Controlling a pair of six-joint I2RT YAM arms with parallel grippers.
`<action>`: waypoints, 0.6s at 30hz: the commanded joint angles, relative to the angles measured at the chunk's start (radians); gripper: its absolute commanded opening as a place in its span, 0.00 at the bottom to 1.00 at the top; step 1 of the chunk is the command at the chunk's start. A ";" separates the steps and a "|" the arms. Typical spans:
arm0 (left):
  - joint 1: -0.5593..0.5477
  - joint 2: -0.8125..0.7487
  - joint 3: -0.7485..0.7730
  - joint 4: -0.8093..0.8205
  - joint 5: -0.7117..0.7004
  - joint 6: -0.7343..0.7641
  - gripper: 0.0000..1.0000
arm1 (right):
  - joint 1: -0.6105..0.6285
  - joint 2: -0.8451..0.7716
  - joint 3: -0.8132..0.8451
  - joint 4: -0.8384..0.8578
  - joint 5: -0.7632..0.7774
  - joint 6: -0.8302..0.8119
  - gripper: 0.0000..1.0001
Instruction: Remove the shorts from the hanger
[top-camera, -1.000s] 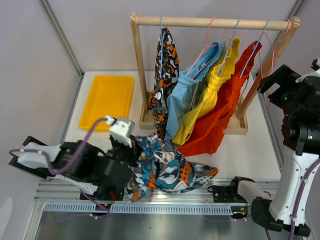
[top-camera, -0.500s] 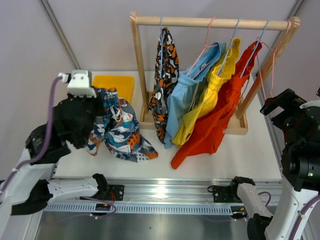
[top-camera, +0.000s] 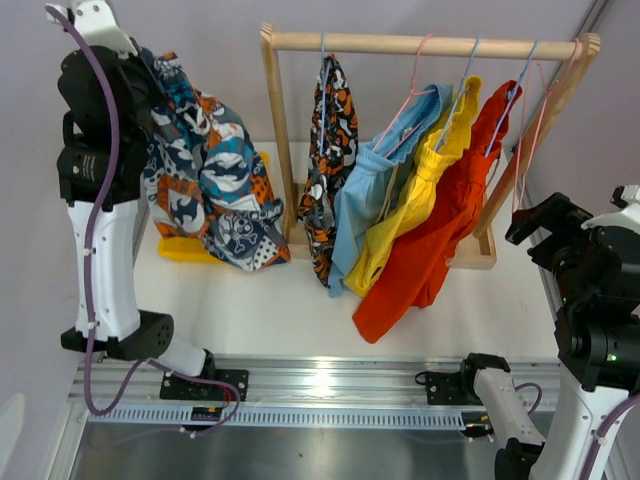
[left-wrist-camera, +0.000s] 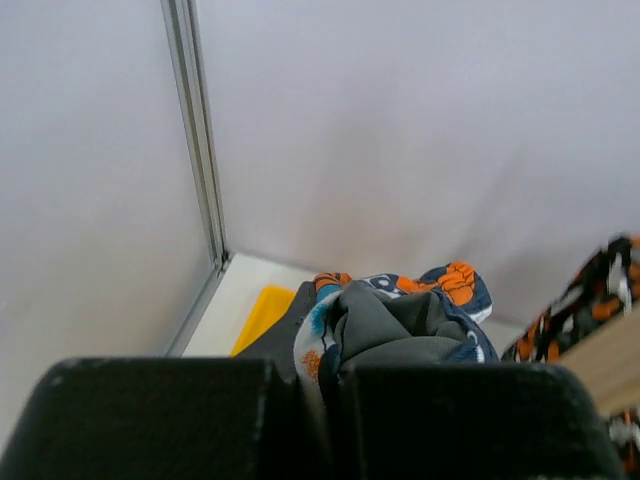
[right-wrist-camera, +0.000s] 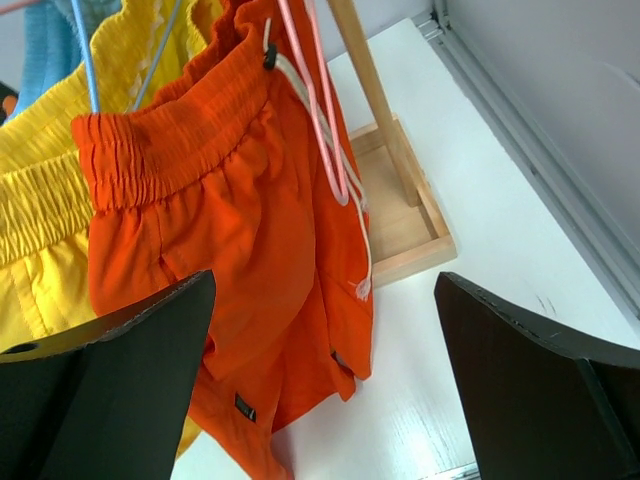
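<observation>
At far left, the left arm has swung up tall. Its left gripper (left-wrist-camera: 320, 400) is clamped on a bunched fold of the dark blue cartoon-print shorts (top-camera: 210, 180), which dangle high over the yellow tray (top-camera: 172, 250). A second ago this pair hung from the left gripper in front of the rack, and half a second ago it was only partly lifted. One pair therefore looks freed and close to being dropped off.

On the wooden rack (top-camera: 420, 44), four pairs stay hung: blotch-print shorts (top-camera: 330, 160), light blue shorts (top-camera: 365, 200), yellow shorts (top-camera: 420, 190) and red-orange shorts (top-camera: 440, 240).

At right, the right gripper (right-wrist-camera: 325, 300) has dropped lower, its fingers spread wide and empty, facing the red-orange pair.
</observation>
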 joint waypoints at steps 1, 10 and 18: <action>0.067 0.095 0.107 0.049 0.104 -0.023 0.00 | 0.034 -0.020 -0.017 0.036 0.001 -0.009 0.99; 0.092 0.233 -0.055 0.158 0.102 -0.062 0.00 | 0.082 -0.046 -0.076 0.055 -0.005 -0.001 0.99; 0.094 0.120 -0.603 0.401 0.098 -0.062 0.07 | 0.082 -0.070 -0.025 0.099 -0.009 0.015 0.99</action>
